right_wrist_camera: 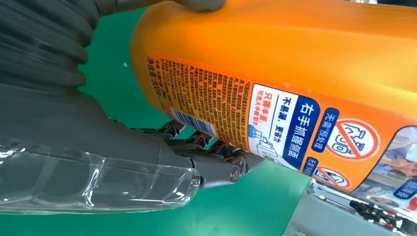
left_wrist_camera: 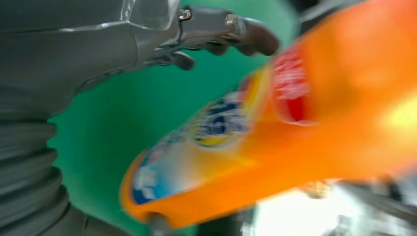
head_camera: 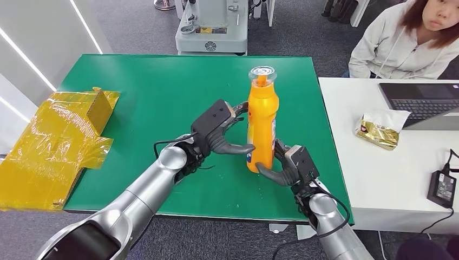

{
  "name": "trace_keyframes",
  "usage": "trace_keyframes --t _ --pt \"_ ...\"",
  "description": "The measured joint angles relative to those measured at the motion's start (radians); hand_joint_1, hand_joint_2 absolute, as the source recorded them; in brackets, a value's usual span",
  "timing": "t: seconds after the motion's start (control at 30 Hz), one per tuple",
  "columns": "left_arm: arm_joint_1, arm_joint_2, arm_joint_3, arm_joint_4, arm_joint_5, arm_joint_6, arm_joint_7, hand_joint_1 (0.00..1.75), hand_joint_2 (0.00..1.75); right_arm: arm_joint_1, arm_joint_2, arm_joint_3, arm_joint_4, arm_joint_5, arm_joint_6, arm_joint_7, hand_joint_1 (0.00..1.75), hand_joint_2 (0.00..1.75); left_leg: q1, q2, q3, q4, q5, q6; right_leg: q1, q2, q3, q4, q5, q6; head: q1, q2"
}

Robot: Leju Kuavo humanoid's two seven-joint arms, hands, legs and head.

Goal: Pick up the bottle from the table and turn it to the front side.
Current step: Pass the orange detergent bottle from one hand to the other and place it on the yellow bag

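Note:
An orange bottle (head_camera: 262, 124) with a clear cap is held upright in the air above the green table (head_camera: 162, 92), between my two hands. From its left side my left hand (head_camera: 219, 130) holds it, thumb across the near face and fingers behind. Low down on the right, my right hand (head_camera: 289, 165) grips the base. In the left wrist view the bottle (left_wrist_camera: 295, 123) is blurred, its colourful label facing my left hand (left_wrist_camera: 74, 59). The right wrist view has the bottle (right_wrist_camera: 295, 59) with its printed text label against my right hand (right_wrist_camera: 98, 137), fingers (right_wrist_camera: 211, 147) touching it.
A crumpled yellow wrapped box (head_camera: 59, 141) lies over the table's left edge. To the right stands a white table (head_camera: 389, 179) with a laptop (head_camera: 422, 103), a gold snack packet (head_camera: 381, 130) and a black power adapter (head_camera: 443, 187). A person (head_camera: 406, 38) sits behind it. A grey machine base (head_camera: 211, 27) stands beyond.

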Motion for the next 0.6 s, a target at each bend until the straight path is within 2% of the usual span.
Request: trace_keyframes --t 0.37,0.47,0.6 --pt "-0.024 -0.001 0.023 0.073 0.204 -0.201 0.142 0.00 1.75 -0.018 -0.002 0.000 0.044 -0.001 0.000 -0.018 1.75 1.75 0.000 0.000 0.000 0.000 0.000 0.000 0.000 0.000 0.000 0.000 0.000 0.000 0.000 0.000" --pt "-0.038 -0.009 0.035 0.074 0.254 -0.205 0.151 0.00 1.75 -0.025 -0.002 0.001 0.051 0.005 -0.010 -0.025 1.75 1.75 0.000 0.000 0.000 0.000 0.000 0.000 0.000 0.000 0.000 0.000 0.000 0.000 0.000 0.000" --pt "-0.073 -0.023 0.044 0.060 0.276 -0.137 0.128 0.00 1.75 -0.035 -0.002 0.002 0.067 0.008 -0.015 -0.030 1.75 1.75 0.000 0.000 0.000 0.000 0.000 0.000 0.000 0.000 0.000 0.000 0.000 0.000 0.000 0.000"
